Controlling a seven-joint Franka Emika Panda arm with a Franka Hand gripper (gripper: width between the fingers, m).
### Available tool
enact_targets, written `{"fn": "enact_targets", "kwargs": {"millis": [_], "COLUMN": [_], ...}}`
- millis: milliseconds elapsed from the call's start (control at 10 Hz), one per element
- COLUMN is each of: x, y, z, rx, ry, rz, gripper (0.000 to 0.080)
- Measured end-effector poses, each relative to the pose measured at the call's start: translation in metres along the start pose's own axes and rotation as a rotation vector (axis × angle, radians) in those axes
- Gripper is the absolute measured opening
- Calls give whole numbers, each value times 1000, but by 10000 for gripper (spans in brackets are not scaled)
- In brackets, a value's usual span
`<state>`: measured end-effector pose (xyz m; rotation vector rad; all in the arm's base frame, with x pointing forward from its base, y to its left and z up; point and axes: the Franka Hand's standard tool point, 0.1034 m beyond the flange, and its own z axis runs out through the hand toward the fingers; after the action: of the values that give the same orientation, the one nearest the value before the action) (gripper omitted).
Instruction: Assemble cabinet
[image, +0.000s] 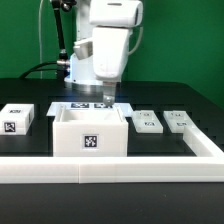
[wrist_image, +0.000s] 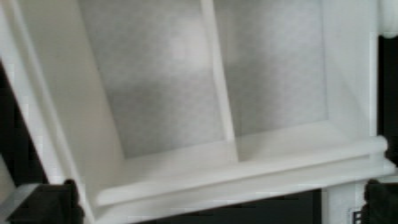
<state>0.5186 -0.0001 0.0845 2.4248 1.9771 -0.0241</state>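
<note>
The cabinet (image: 90, 131) is a large open-topped white box at the table's middle, with a black-and-white tag on its front face. My gripper (image: 103, 99) hangs straight down over the cabinet's back wall. In the wrist view the cabinet's inside (wrist_image: 160, 90) fills the frame, with a thin divider running through it and a thick rim wall (wrist_image: 231, 172) close to the gripper. My gripper (wrist_image: 217, 205) is open. Its dark fingers sit at the two sides of the frame, one near either end of that wall, and hold nothing.
A small flat white tagged block (image: 17, 119) lies at the exterior view's left. Two more blocks (image: 147, 121) (image: 180, 120) lie at its right. The marker board (image: 84, 105) lies behind the cabinet. A low white barrier (image: 110, 169) runs along the front and right side.
</note>
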Motion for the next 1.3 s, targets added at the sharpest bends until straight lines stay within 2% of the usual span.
{"fn": "enact_targets", "kwargs": {"millis": [400,700,1100,1200,1300], "x": [2,-9,-9,-13,-17], "y": [0,-18,-19,-30,-39], "z": [1,5,7,13,18], "rx": [1,26,21,0,4], "ry": [1,-3,0,8,9], "rz": [-14,-138,-137,-140,-139], "gripper": [798,798,798,798,798]}}
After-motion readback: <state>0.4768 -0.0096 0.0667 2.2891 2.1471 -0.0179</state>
